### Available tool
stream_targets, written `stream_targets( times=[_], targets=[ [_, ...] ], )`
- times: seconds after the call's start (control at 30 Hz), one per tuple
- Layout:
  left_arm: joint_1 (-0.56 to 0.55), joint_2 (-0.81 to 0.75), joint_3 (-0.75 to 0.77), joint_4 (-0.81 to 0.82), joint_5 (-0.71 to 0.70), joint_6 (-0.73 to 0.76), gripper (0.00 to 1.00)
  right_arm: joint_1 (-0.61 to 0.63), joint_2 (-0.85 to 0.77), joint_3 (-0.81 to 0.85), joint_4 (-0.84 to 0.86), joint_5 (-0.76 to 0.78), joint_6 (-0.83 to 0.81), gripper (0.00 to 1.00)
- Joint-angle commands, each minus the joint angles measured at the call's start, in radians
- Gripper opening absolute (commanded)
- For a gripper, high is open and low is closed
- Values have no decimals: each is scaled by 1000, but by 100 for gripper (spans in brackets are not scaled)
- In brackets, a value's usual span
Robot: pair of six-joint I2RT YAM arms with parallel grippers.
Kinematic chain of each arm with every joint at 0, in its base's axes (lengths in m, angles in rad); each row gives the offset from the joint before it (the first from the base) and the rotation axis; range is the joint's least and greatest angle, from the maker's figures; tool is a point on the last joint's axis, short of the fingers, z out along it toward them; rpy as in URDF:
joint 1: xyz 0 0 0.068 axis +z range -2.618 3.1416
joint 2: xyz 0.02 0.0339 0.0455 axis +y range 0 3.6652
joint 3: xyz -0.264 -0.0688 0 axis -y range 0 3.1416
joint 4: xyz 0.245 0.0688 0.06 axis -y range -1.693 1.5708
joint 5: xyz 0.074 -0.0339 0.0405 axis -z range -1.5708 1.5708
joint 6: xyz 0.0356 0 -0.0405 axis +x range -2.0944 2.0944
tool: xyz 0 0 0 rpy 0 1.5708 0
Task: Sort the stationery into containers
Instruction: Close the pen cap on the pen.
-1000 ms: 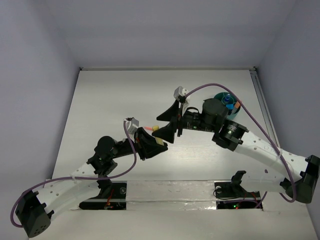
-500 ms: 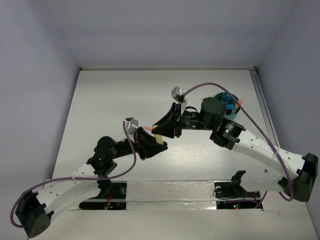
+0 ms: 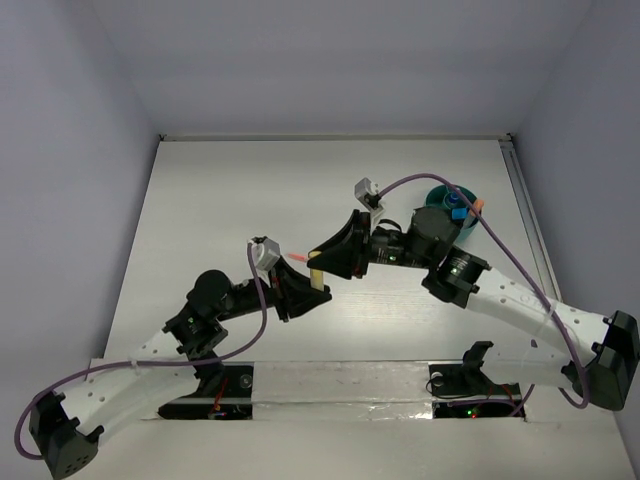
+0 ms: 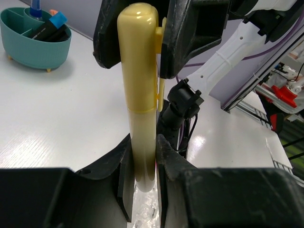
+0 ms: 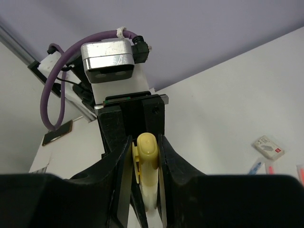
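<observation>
Yellow thing between your two hands: what is it?

It's a yellow highlighter point(image 4: 140, 95), with its cap and clip on. My left gripper point(image 3: 303, 286) clamps the barrel end, both fingers point(image 4: 124, 180) pressed against it. My right gripper point(image 3: 328, 260) is closed over the capped end, one finger on the cap and the other against the clip. Each gripper has one end, and the highlighter bridges the two, clear of the table point(image 3: 220, 200).

Whereabouts over the table?

About the middle, a little toward the near edge. My left arm comes in from the near left and my right arm from the near right, and the fingertips meet nose to nose.

And the cup?

The teal cup point(image 4: 35, 45) stands on the table at the far right, well apart from the highlighter. From above, my right arm covers its near-left part. It has dividers inside. A blue marker point(image 4: 35, 7) stands upright toward its far side. A black marker point(image 4: 50, 26) with a blue cap leans in another compartment. An orange pen point(image 3: 478, 206) pokes over the rim on the right.

Anything else lying about?

A pink pen point(image 3: 297, 258) lies on the table just left of where the grippers meet. My right wrist camera also shows a small white block point(image 5: 268, 146) on the table. Near it are a blue piece point(image 5: 255, 166) and a pink piece point(image 5: 270, 167), both cut off by my own finger. I cannot tell what those two are.
</observation>
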Motion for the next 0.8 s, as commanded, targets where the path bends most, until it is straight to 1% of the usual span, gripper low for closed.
stream_targets(
  times=[0.0,0.07,0.2,0.27,0.47,0.53,0.67,0.73,0.77],
  targets=[
    [7,-9,127,129,-82,51,0,0,-2,-70,-56,-58,43,0],
    [7,-6,146,114,-102,65,0,0,4,-94,-54,-74,59,0],
    [16,-18,175,88,-118,82,0,0,39,-127,-59,-111,143,0],
    [16,-29,182,66,-150,94,0,10,53,-136,-76,-131,158,0],
    [27,-15,184,54,-181,100,0,19,36,-194,-82,-157,208,0],
    [38,-24,187,54,-181,102,0,19,24,-213,-114,-139,201,0],
    [49,-35,187,51,-188,97,0,19,-17,-229,-187,10,168,0],
    [49,-35,175,63,-198,89,0,19,-16,-223,-172,53,177,0],
    [58,-32,173,71,-196,86,0,45,-5,-208,-154,39,178,0]
  ],
)
